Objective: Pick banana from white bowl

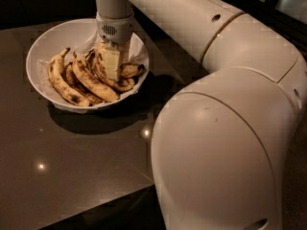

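The white bowl (38,47) stands on the dark table at the upper left, lined with crumpled white paper. Several spotted yellow-brown bananas lie in it. The long bananas of the bunch (72,83) fill its left and middle. A shorter, plumper banana (130,71) lies at the bowl's right side, partly hidden behind the gripper. My gripper (112,67) points straight down into the bowl, its pale tip set among the bananas between the bunch and the shorter banana and touching them. Nothing is lifted.
The dark glossy table (72,166) runs to a front edge at the lower left. My large white arm (225,128) fills the right half of the view and reaches over the bowl from the right.
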Robot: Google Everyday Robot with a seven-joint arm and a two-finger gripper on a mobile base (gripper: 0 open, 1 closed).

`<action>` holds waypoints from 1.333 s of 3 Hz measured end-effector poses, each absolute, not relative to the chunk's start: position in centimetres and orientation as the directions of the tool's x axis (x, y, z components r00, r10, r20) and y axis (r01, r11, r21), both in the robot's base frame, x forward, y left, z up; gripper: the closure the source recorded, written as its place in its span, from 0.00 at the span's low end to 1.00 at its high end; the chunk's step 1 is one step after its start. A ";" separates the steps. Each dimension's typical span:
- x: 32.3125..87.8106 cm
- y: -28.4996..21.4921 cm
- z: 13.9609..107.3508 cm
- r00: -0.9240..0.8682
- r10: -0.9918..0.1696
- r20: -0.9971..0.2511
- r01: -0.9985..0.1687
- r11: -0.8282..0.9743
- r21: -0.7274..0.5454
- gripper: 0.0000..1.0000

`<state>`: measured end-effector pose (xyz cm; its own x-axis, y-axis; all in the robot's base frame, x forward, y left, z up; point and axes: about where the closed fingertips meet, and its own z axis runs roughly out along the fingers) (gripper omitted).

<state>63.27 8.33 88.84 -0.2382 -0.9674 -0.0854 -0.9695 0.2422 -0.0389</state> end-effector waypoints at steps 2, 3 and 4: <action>63.3 8.3 88.8 -0.238 -0.967 -0.085 -0.969 0.242 -0.039 0.37; 63.3 8.3 88.8 -0.238 -0.967 -0.086 -0.969 0.242 -0.039 0.61; 64.1 9.0 88.7 -0.242 -0.963 -0.120 -0.967 0.249 -0.052 0.84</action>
